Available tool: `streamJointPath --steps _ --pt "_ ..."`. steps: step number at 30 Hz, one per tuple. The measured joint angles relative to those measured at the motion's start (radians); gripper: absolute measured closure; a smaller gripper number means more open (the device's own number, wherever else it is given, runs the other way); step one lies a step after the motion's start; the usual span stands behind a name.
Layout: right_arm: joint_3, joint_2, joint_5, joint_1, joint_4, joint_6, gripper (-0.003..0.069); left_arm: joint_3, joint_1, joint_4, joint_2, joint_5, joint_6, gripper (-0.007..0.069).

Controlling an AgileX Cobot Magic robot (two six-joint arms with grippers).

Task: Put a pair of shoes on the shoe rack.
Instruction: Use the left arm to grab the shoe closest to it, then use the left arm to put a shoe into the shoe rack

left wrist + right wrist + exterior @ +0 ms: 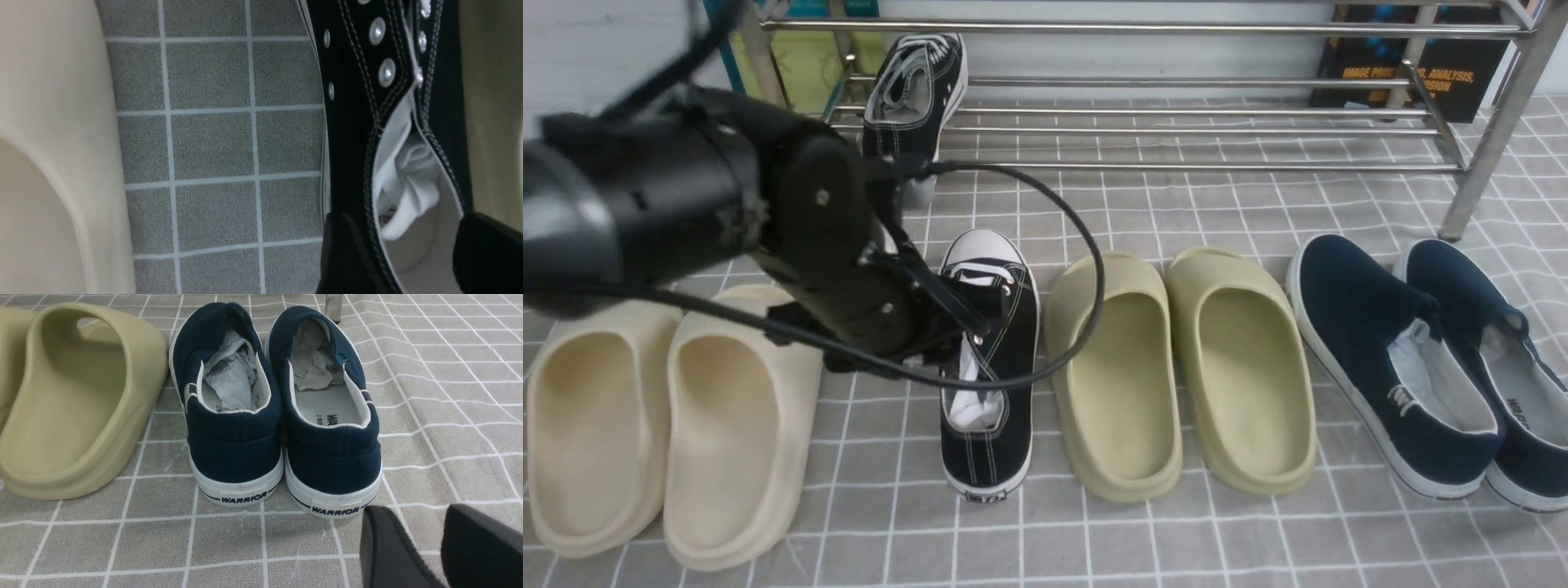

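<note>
The left claw (968, 314) sits low over the black sneaker (988, 367), its fingers (347, 253) spread apart on either side of the shoe's opening. One finger is outside the near wall and the other is by the far wall. The wrist view is too close to tell whether the pads actually press the canvas. This sneaker stands on the grey checked counter (1176, 539) with its white toe cap towards the rack and white stuffing in the heel. A cream slide (739, 425) is just beside it on the left, and the olive slides (1115, 367) are on its right. The second black sneaker (915, 90) lies tilted on the lower bars at the left end of the shoe rack (1192, 167). Farther right on the counter stand the navy slip-ons (1388, 367). The right claw (433, 555) hangs just behind their heels, parted and empty, with bare cloth showing between its fingers.
</note>
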Motion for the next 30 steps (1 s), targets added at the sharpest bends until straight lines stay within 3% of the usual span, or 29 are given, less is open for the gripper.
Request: streamJointPath --steps 3,8,16,22,30 --pt "0.000 0.000 0.000 0.000 0.000 0.000 0.0415 0.000 0.000 0.000 0.089 -0.003 0.000 0.0239" --pt "0.000 0.000 0.000 0.000 0.000 0.000 0.0415 0.000 0.000 -0.003 0.176 -0.012 0.000 0.0326" --pt "0.000 0.000 0.000 0.000 0.000 0.000 0.0415 -0.054 0.000 -0.005 0.171 0.042 0.004 0.0638" --pt "0.000 0.000 0.000 0.000 0.000 0.000 0.0415 -0.168 0.001 -0.004 0.103 0.137 0.023 0.0638" --pt "0.000 0.000 0.000 0.000 0.000 0.000 0.0415 -0.372 0.001 0.000 0.150 0.124 0.032 0.0638"
